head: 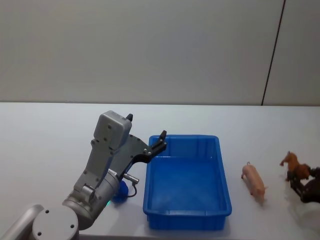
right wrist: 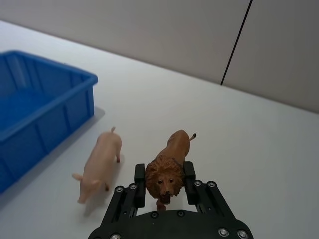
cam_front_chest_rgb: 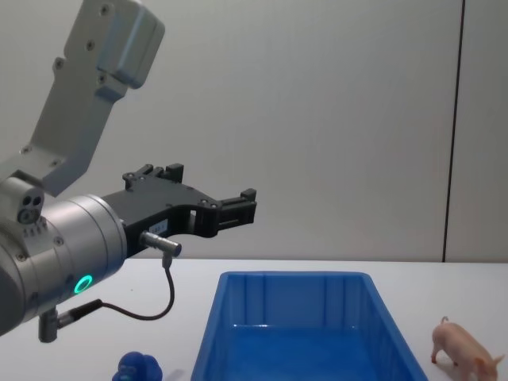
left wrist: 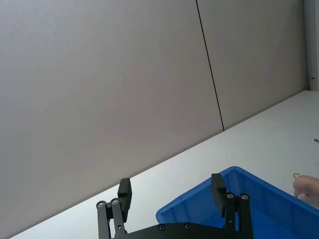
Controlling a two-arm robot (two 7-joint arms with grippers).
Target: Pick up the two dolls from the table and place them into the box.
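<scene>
A brown lion doll (right wrist: 170,166) stands on the white table (head: 260,130) at the far right, and my right gripper (right wrist: 164,176) is shut on its mane; the same lion (head: 293,164) shows beside the right gripper (head: 306,186) at the head view's edge. The pink pig doll (head: 254,181) stands between the lion and the box (head: 222,175), a bright blue bin with nothing in it. My left gripper (head: 147,129) hangs open and empty above the box's far left corner. A rounded blue figure (cam_front_chest_rgb: 139,369) lies left of the box, partly hidden by the left arm.
The left arm's grey housing (head: 112,131) rises over the table's left side. A pale wall (head: 150,50) with a dark vertical seam runs along the table's far edge. Bare table surface lies beyond the box and between the pig (right wrist: 99,164) and the box wall (right wrist: 45,112).
</scene>
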